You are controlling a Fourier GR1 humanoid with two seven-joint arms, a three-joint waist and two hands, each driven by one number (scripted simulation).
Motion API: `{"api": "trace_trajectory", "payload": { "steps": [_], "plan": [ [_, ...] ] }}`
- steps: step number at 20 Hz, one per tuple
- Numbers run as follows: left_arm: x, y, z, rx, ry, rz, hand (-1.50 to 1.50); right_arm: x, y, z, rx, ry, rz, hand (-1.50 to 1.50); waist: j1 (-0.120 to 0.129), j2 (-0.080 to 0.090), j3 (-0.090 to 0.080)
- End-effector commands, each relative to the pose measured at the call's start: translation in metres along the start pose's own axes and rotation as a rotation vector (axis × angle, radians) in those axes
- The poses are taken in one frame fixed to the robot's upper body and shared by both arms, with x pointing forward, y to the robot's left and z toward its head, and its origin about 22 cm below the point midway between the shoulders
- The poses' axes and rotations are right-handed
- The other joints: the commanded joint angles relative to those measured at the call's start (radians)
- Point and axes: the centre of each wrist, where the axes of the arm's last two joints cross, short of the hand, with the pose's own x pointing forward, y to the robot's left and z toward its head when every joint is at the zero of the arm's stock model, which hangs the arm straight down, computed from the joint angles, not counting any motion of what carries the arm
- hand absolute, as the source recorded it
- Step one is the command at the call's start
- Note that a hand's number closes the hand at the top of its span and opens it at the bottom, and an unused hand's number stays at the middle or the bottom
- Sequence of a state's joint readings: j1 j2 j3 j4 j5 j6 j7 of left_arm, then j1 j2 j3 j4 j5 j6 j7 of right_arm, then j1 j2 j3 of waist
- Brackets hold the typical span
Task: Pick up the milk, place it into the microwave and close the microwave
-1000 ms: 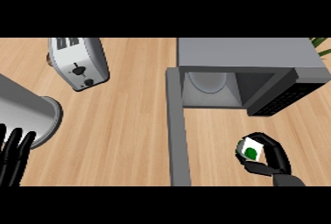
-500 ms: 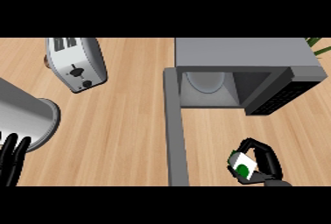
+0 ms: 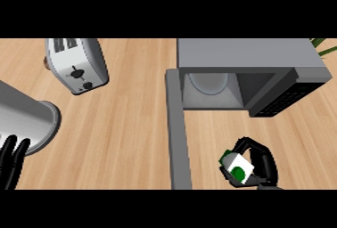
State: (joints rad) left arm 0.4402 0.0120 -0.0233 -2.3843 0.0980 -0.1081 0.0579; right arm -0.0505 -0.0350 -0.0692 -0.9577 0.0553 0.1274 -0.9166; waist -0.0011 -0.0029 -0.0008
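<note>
No legible text, brand or number appears on any object. The milk carton near the desk's front right bears only a green round mark on white; the microwave control panel shows no readable characters.

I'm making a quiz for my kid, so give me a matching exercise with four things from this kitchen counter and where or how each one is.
Things:
1. toaster
2. milk carton
3. microwave
4. left hand

States:
A. door swung open
B. held in the right hand
C. open at the lower left edge
D. lying at the upper left

Pairs: 1-D, 2-B, 3-A, 4-C
</note>
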Motion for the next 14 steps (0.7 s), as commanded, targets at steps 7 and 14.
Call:
{"api": "trace_trajectory", "payload": {
  "steps": [7,14],
  "plan": [
    [-0.005,0.013,-0.007,0.012,-0.003,0.002,-1.50,0.048,0.051,-0.080,0.010,-0.047,0.086,1.50,0.005,0.002,0.000],
    [0.011,0.018,0.012,-0.002,0.023,-0.011,-1.50,0.059,0.060,-0.152,-0.062,0.024,0.265,1.50,0.017,0.003,0.001]
  ]
}}
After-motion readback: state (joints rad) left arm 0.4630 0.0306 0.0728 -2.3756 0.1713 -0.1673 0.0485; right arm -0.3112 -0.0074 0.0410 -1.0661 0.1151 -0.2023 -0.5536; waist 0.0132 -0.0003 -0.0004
